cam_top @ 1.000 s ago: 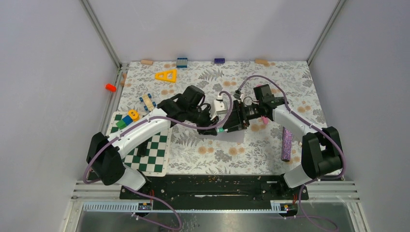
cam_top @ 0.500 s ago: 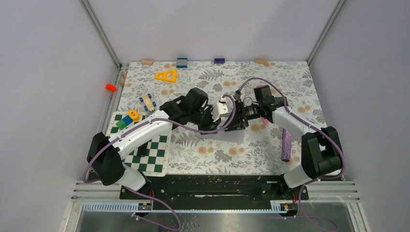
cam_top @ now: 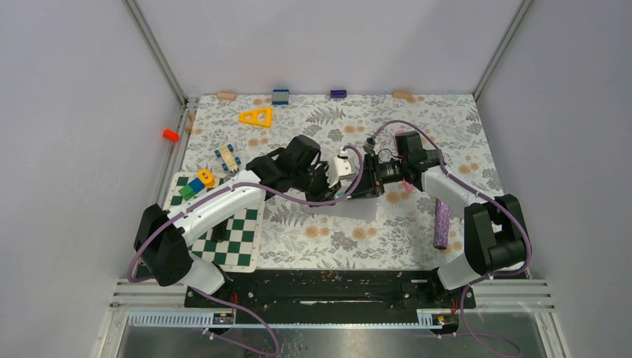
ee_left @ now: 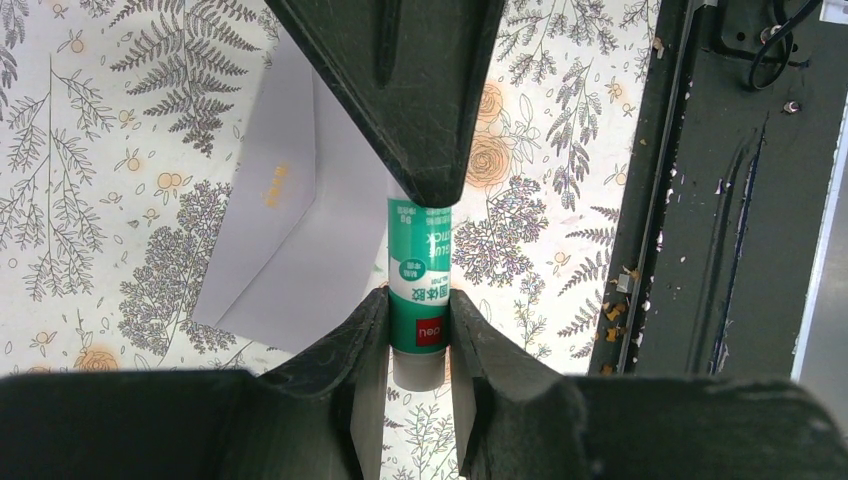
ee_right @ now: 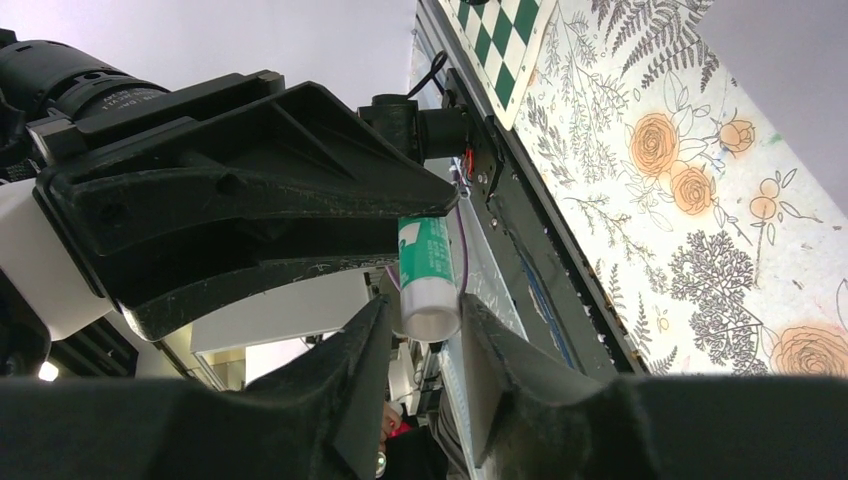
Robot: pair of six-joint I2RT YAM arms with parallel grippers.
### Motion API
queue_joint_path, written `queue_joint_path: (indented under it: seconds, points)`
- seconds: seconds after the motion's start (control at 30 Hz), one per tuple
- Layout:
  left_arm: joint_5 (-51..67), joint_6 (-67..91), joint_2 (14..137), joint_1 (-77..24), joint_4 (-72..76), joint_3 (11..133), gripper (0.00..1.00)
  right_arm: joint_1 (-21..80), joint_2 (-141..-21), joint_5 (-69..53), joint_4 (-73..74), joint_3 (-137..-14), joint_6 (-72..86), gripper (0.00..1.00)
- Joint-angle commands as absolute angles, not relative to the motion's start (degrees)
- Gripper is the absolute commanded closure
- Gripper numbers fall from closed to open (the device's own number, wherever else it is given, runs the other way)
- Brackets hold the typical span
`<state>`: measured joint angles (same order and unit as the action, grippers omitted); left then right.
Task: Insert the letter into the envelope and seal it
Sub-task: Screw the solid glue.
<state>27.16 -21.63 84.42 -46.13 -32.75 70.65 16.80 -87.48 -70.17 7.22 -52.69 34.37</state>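
table (cam_top: pixel 417 119): floral-print surface filling the middle of the top view.
left gripper (ee_left: pixel 418 298): bottom centre of the left wrist view. Pinched onto the green lower band of the glue stick (ee_left: pixel 420 270), snug on both sides.
right gripper (ee_right: pixel 425 305): bottom centre of the right wrist view. Closing, by the look of it, on the white end of the same stick. Enters the left wrist view from the top edge and covers the stick's far end.
envelope (ee_left: pixel 270 250): upper left to middle left of the left wrist view. Flat on the table, pointed flap folded down. Lies beneath the lifted stick without touching it.
glue stick: centre of both wrist views, held in the air between the two claws, one at each end.
letter: nowhere in sight. Possibly already inside the envelope, but impossible to tell.
step in hand: most likely pulling the cap off, ready for gluing the flap.
doing it well: pull straight along the stick's own axis with no sideways bending. Hold the body firmly so only the cap comes away. Stay clear above the envelope so nothing nudges the folded-down flap.
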Motion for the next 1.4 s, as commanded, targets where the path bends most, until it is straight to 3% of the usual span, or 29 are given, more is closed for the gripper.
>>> queue_joint_path:
  seconds: [0.0, 0.23, 0.4, 0.63, 0.73, 0.83, 0.93, 1.37]
  points:
    - [27.1, -22.4, 83.5, -46.2, -30.7, 70.0, 1.00, 16.4, -87.9, -72.2, 5.5, -52.7, 35.0, 0.66]
    - [31.2, -21.4, 84.3, -45.9, -31.1, 70.4, 1.00, 16.3, -85.7, -71.4, 5.7, -51.7, 30.4, 0.77]
    - [45.5, -21.0, 87.1, -42.8, -36.1, 73.5, 1.00, 16.3, -80.6, -70.3, 17.6, -53.4, 9.5, 0.76]
    - [60.7, -23.1, 91.6, -41.1, -43.5, 76.4, 1.00, 17.8, -69.6, -65.2, 15.1, -49.7, -3.4, 0.66]
    - [65.5, -23.8, 93.7, -40.8, -45.8, 77.6, 1.00, 19.3, -65.0, -62.5, 13.7, -47.5, -8.1, 0.49]
    - [63.8, -24.0, 94.3, -40.7, -46.3, 78.5, 1.00, 19.7, -62.9, -59.7, 12.8, -47.2, -5.6, 0.35]
    - [61.4, -22.0, 93.4, -40.4, -44.1, 78.1, 1.00, 19.6, -65.1, -59.1, 13.8, -49.5, 1.4, 0.30]
    - [59.7, -15.9, 92.0, -39.0, -36.1, 75.4, 1.00, 21.2, -68.2, -60.1, 8.9, -47.1, 9.1, 0.38]
